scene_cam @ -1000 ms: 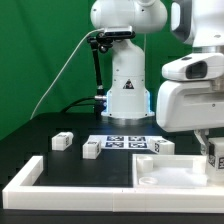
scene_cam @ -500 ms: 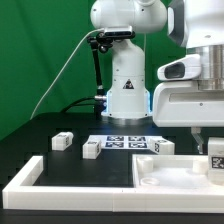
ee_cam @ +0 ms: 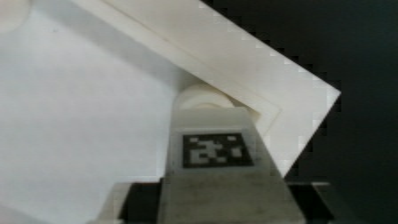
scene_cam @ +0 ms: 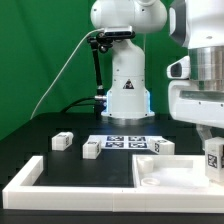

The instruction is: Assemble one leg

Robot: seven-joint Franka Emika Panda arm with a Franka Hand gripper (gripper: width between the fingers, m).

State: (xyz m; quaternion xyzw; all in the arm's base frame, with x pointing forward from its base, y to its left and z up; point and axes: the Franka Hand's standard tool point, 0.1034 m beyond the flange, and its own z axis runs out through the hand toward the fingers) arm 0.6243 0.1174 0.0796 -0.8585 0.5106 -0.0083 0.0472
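Note:
My gripper (scene_cam: 213, 148) is shut on a leg (scene_cam: 213, 159), a stubby white block with a black-and-white tag. It holds the leg upright over the right end of the large flat white panel (scene_cam: 172, 171). In the wrist view the leg (ee_cam: 217, 148) sits between my dark fingers (ee_cam: 146, 200), with its far end at a corner of the panel (ee_cam: 89, 100). I cannot tell whether the leg touches the panel. Three more legs lie on the table: one at the left (scene_cam: 62, 141), one in the middle (scene_cam: 92, 149) and one nearer the panel (scene_cam: 163, 147).
The marker board (scene_cam: 125, 142) lies behind the loose legs. A long white border rail (scene_cam: 28, 174) runs along the front and the left of the table. The robot base (scene_cam: 125, 85) stands at the back, and a black stand with a cable (scene_cam: 97, 70) is beside it.
The arm's wrist body has turned in place. The held leg has stayed at about the same spot over the panel's right end.

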